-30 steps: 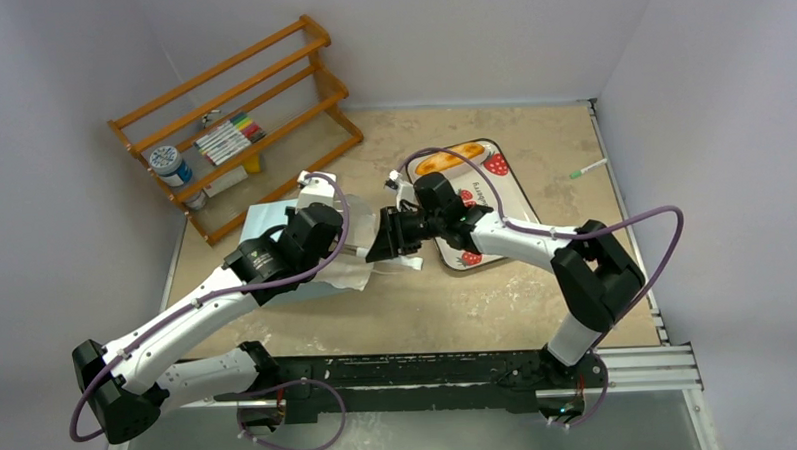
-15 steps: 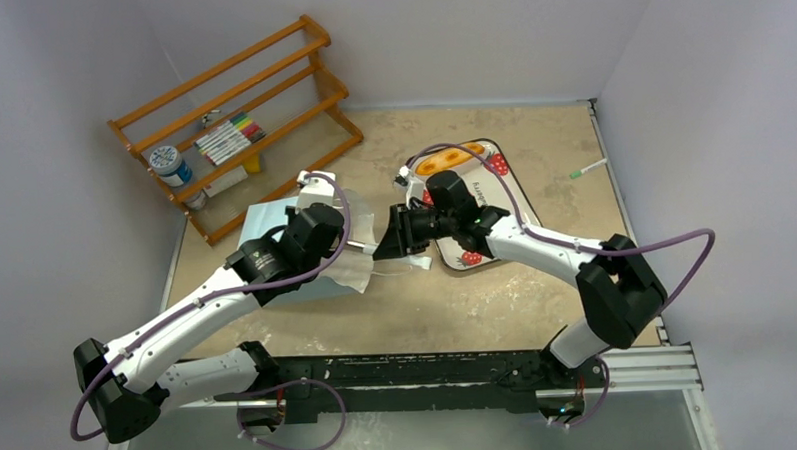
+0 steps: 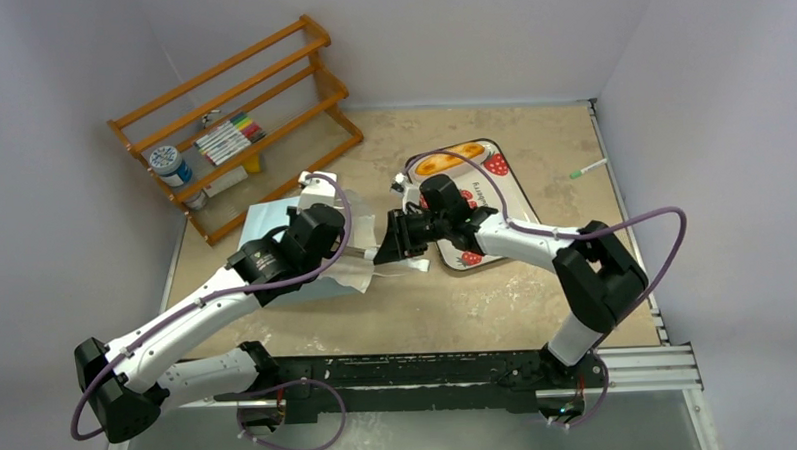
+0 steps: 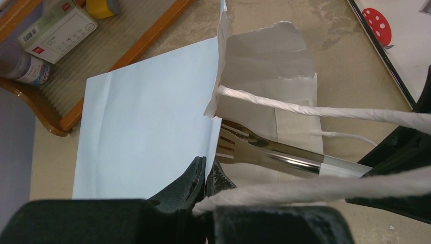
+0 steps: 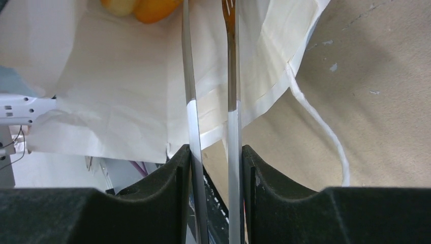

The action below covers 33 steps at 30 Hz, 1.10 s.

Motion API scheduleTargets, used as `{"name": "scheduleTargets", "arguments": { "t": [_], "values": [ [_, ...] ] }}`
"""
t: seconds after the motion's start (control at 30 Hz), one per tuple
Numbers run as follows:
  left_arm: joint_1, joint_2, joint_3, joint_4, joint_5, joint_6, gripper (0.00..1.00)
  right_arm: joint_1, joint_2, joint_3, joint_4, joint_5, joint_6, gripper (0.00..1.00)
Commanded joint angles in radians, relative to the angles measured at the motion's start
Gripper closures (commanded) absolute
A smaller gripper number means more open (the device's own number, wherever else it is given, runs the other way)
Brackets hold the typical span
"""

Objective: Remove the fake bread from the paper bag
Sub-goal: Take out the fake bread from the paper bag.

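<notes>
Here the left fingers (image 4: 185, 184) pinch the paper bag (image 4: 147, 117) rim, holding its mouth open; right fingers (image 5: 267, 178) squeeze the metal tongs (image 5: 234, 117) reaching inside toward the orange roll (image 5: 152, 7), top left.

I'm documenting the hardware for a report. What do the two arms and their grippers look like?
Both the left arm and right arm have white tubular links with black joints, each trailing a looping purple cable. The left gripper and right gripper are matte black and wedge-tipped.
</notes>
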Motion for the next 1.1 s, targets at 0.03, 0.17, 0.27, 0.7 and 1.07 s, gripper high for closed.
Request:
{"name": "scheduleTargets", "arguments": {
  "t": [0.03,0.17,0.27,0.7,1.07],
  "values": [
    [-0.004,0.006,0.033,0.046,0.018,0.003,1.0,-0.001,0.04,0.078,0.097,-0.069,-0.005,0.73],
    [-0.003,0.009,0.03,0.047,0.023,0.005,1.0,-0.001,0.061,0.107,0.106,-0.071,-0.002,0.64],
    [-0.003,0.009,0.027,0.049,0.026,0.007,1.0,-0.002,0.074,0.119,0.104,-0.076,-0.001,0.61],
    [-0.003,-0.02,0.002,0.043,-0.013,0.008,1.0,-0.003,0.01,0.092,0.026,-0.017,-0.02,1.0],
    [-0.003,-0.074,-0.04,0.019,-0.075,-0.013,1.0,-0.016,-0.127,0.024,-0.043,0.042,-0.032,1.0]
  ]
}}
